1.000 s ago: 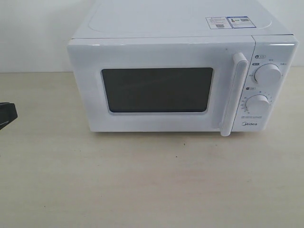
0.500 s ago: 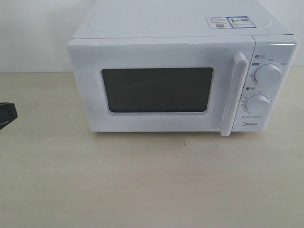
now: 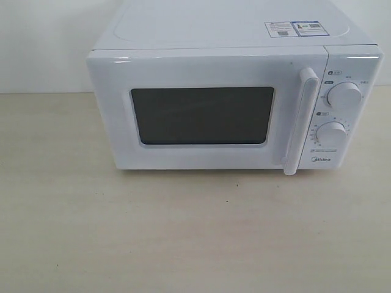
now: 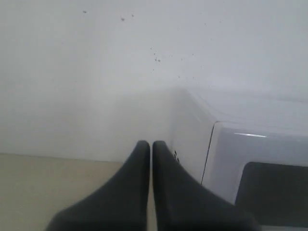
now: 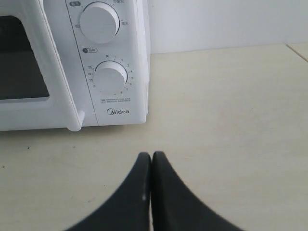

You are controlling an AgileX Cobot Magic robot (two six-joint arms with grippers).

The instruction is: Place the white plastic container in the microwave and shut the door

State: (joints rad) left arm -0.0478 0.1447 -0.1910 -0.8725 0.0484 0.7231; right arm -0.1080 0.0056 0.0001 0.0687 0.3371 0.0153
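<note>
Two grippers, one microwave, no container on show: so we entered the scene.

1. The microwave (image 3: 214,104) stood square on the pale table (image 3: 183,238). Its door (image 3: 201,152) lay flush with the front, the window dark, and the handle (image 3: 302,122) was upright beside the dials (image 3: 344,94).
2. The left gripper (image 4: 151,145) had its fingers pressed together on nothing and hung off the oven's left side.
3. The right gripper (image 5: 152,156) was likewise drawn together and empty, well above the table before the dial panel.
4. The white plastic container was visible in no view. We judged it likely inside, behind that dark window. That would explain the shut door and two empty grippers held clear, but we could not confirm it.
</note>
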